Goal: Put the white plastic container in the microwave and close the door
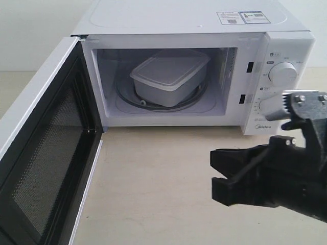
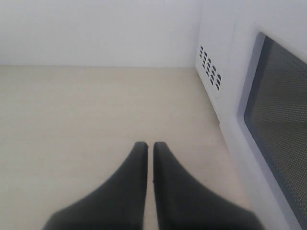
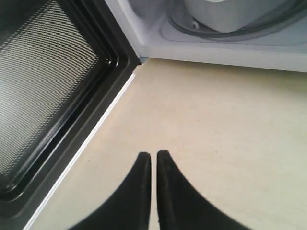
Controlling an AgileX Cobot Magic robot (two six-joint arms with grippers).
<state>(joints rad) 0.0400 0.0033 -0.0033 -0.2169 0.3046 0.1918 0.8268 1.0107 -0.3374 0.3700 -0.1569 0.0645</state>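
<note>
"Where has the white plastic container (image 1: 171, 76) got to?"

"It's inside the microwave (image 1: 194, 20) with its lid on. It sits on the turntable (image 1: 196, 98), turned a little askew to the cavity walls and touching neither side, as far as I can see."

"And the microwave itself?"

"It's at the back edge of the bench (image 1: 153, 178), close to the wall. There are stickers (image 1: 242, 17) on its top and two round dials (image 1: 282, 73) down the panel. The lower dial is partly hidden behind the right arm."

"Is the door shut?"

"No. The door (image 1: 46, 153) stands wide open, swung out toward the bench's front left corner. Its black inner face is turned to the middle of the bench."

"What about the right pincer?"

"The right pincer (image 1: 218, 176) hangs over bare bench in front of the microwave, toward the front right corner and well apart from the opening. Seen from its own wrist, the two black fingers (image 3: 141, 182) are drawn all but together. There's only a hairline slit between them, and nothing is gripped."

"And the left one?"

"The left pincer (image 2: 149, 144) is on the outer side of the open door, over bare bench and apart from the door. From there you see the mesh window (image 2: 280, 124) from outside, and the vent slots (image 2: 210, 68) in the microwave's side. Its fingers are closed up as well, with just a thin line between them, and they hold nothing."
</note>
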